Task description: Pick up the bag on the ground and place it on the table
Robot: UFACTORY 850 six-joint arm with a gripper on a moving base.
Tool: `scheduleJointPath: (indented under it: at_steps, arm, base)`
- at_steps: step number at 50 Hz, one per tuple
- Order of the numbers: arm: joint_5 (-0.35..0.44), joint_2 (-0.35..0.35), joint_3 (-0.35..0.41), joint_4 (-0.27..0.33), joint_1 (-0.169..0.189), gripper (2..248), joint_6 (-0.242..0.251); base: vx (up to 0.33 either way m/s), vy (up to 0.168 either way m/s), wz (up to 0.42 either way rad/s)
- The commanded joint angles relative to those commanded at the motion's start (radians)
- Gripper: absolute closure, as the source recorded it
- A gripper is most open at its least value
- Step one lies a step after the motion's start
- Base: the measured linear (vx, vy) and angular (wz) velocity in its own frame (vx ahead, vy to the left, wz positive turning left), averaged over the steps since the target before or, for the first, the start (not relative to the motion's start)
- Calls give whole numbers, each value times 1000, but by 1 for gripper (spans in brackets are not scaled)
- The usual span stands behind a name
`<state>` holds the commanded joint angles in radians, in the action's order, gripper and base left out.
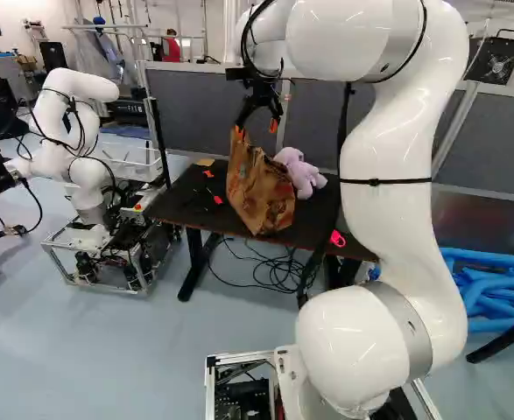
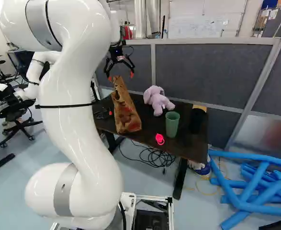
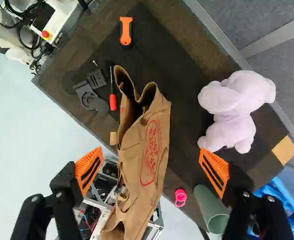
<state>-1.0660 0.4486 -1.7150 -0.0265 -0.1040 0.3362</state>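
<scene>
My gripper (image 2: 120, 76) hangs above the brown paper bag (image 2: 126, 112), its fingers spread wide with nothing gripped. The bag stands on the dark table (image 2: 185, 139), leaning a little, close to the front edge. In the left base view one orange fingertip is right at the bag's top; whether it touches, I cannot tell. In the wrist view the gripper (image 3: 152, 170) has the creased bag (image 3: 147, 160) between its parted fingers, with space on both sides. The part of the bag resting on the table is hidden there.
A purple plush toy (image 2: 157, 99), a green cup (image 2: 172, 123) and a pink ring-like item (image 2: 160, 139) are on the table beside the bag. Small tools, including a red screwdriver (image 3: 112, 100), lie there too. Grey partitions (image 2: 207, 67) stand behind; another robot (image 1: 86, 175) is at the left.
</scene>
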Motion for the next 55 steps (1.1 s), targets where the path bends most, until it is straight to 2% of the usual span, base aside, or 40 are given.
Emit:
scheduleJointPath:
  at_steps: [27, 55]
  arm:
    - [-169, -33, -39, 0, 2, 3, 0]
    - [-182, -36, -40, 0, 2, 3, 0]
  base:
    - [0, 0, 0]
    - [-7, -2, 8]
